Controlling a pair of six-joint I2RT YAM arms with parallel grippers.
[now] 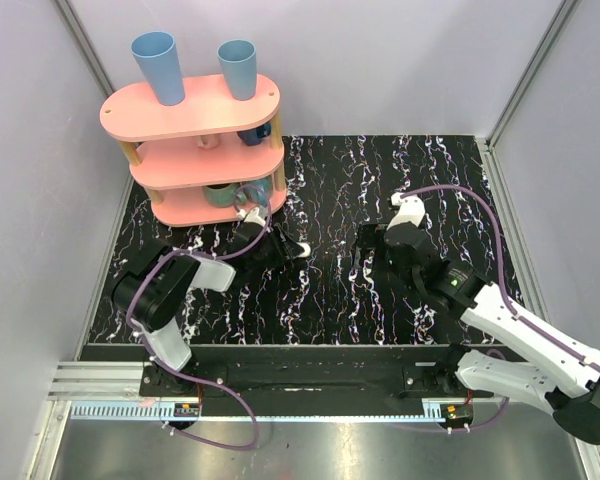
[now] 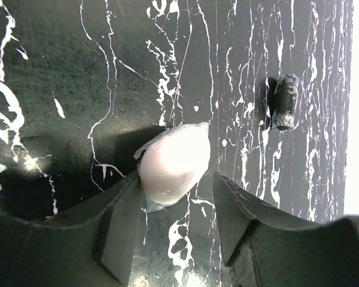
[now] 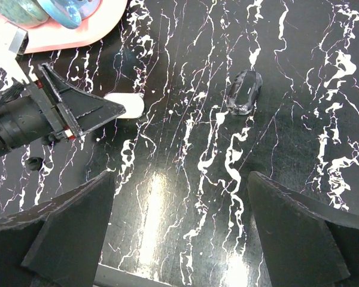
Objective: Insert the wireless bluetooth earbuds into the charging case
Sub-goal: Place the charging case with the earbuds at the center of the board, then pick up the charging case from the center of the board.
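The white oval charging case (image 2: 173,161) lies on the black marbled table, its lid down. My left gripper (image 2: 178,186) is open with the case's near end between its fingertips, against the left finger (image 2: 122,215). From above, the case (image 1: 302,247) sits just ahead of the left gripper (image 1: 280,250). In the right wrist view the case (image 3: 127,106) shows beside the left gripper's fingertip (image 3: 84,110). No white earbuds show in any view. My right gripper (image 3: 180,179) is open and empty above bare table, and from above it (image 1: 365,262) is to the right of the case.
A small dark glossy piece (image 3: 244,91) lies on the table to the right of the case, also in the left wrist view (image 2: 284,101). A pink three-tier shelf (image 1: 195,110) with blue cups (image 1: 158,66) stands at the back left.
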